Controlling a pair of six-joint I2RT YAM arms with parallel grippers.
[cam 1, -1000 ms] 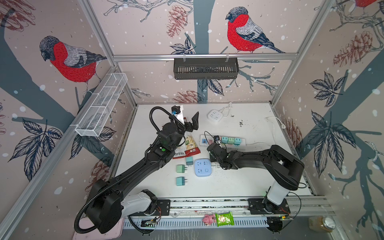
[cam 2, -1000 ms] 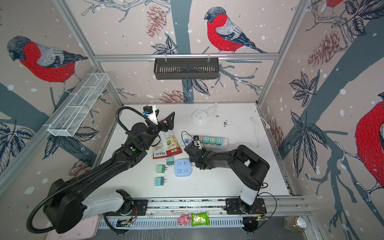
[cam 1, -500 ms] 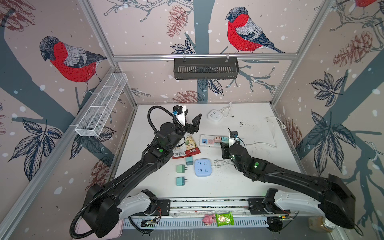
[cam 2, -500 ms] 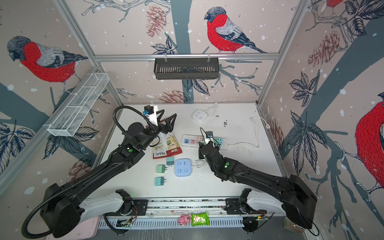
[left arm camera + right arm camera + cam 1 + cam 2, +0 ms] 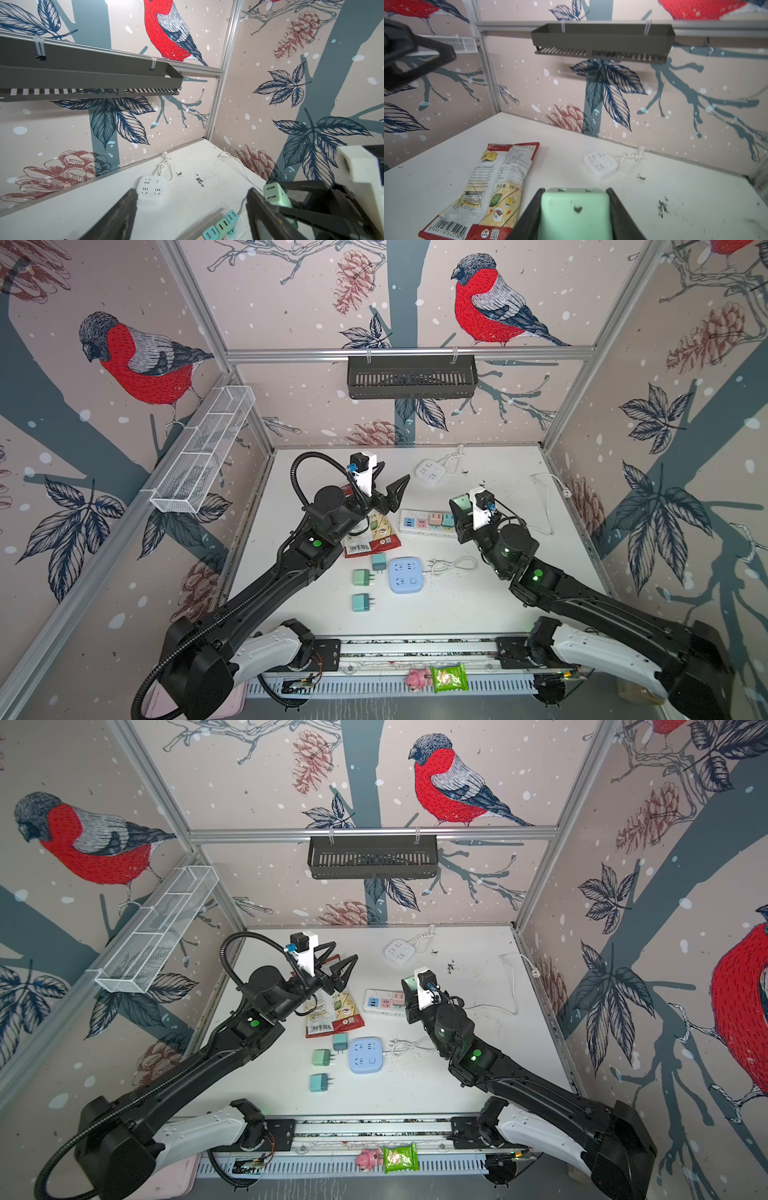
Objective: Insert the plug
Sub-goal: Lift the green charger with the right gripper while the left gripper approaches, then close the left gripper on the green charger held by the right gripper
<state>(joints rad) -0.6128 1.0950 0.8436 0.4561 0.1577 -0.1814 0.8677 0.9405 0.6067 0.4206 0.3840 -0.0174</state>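
Note:
A mint-green plug (image 5: 575, 214) sits clamped between the fingers of my right gripper (image 5: 575, 190), which is shut on it. In both top views that plug (image 5: 460, 504) (image 5: 408, 984) is held above the right end of the white power strip (image 5: 419, 529) (image 5: 376, 1009), apart from it. Several coloured plugs (image 5: 220, 226) stand in the strip. My left gripper (image 5: 388, 483) (image 5: 192, 191) hangs open and empty to the left of the strip, above the snack bag. The held plug (image 5: 274, 193) shows just past its finger.
A chips bag (image 5: 372, 535) lies left of the strip. In front lie a blue square socket (image 5: 405, 576) with a coiled cord and three loose green plugs (image 5: 361, 577). A white square socket (image 5: 430, 470) sits at the back. A black basket (image 5: 411, 375) hangs on the rear wall.
My right gripper has risen from table level beside the strip and shifted right, still shut on the plug. The left jaws have narrowed a little from their widest.

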